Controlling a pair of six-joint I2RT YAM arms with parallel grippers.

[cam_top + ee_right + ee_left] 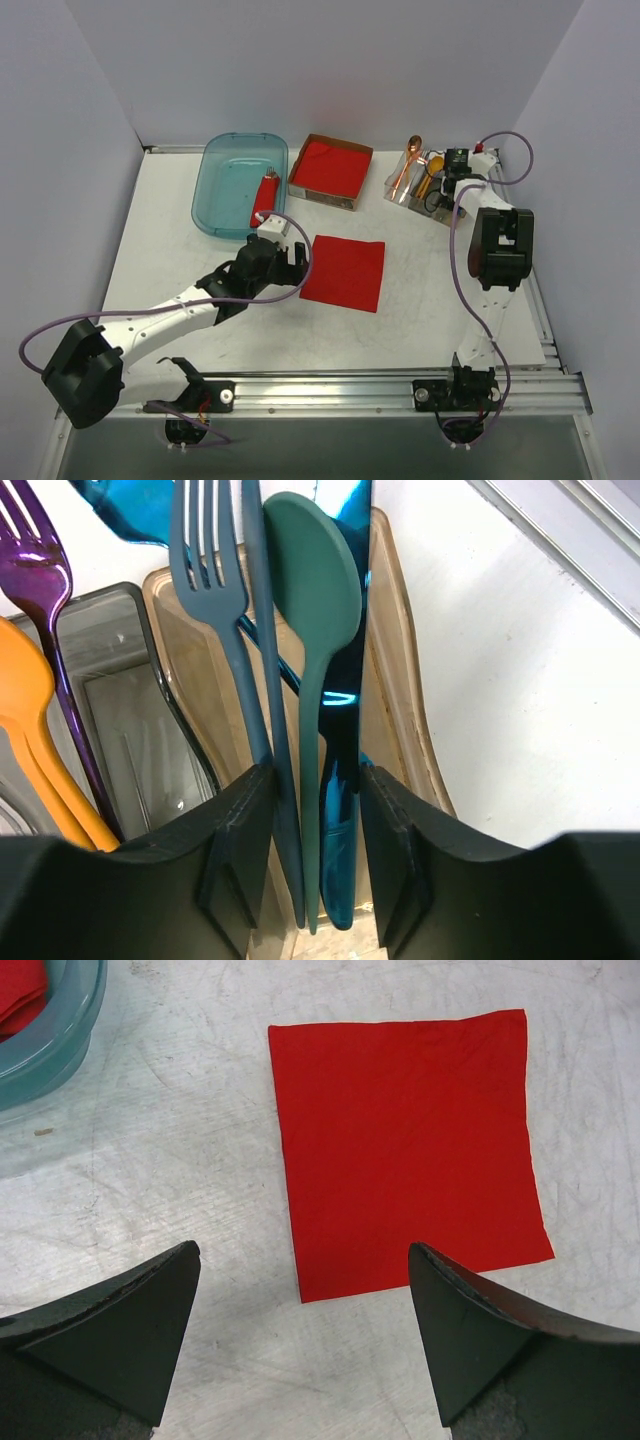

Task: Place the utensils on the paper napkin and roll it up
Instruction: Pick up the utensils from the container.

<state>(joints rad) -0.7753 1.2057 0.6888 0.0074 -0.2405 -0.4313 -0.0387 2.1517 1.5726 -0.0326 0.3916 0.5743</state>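
The right gripper (315, 810) pinches a bundle of utensils (300, 730) lying in the clear holder (400, 660), at one o'clock from the paper napkin (343, 272). The bundle is the teal spoon (312, 610), the glossy blue piece (345, 770) and a slate fork (205, 570). Lifting could drag that extra fork out or let a slim handle slip. The left gripper (302, 1260), spread, hovers at the napkin's nine o'clock edge.

Paper napkin (343, 272) lies mid-table — tub (240, 185) and box (330, 172) behind it (utensils (315, 600) back right).

Red napkin (343, 272) lies flat; teal-and-blue utensils (315, 630) lie in the holder.
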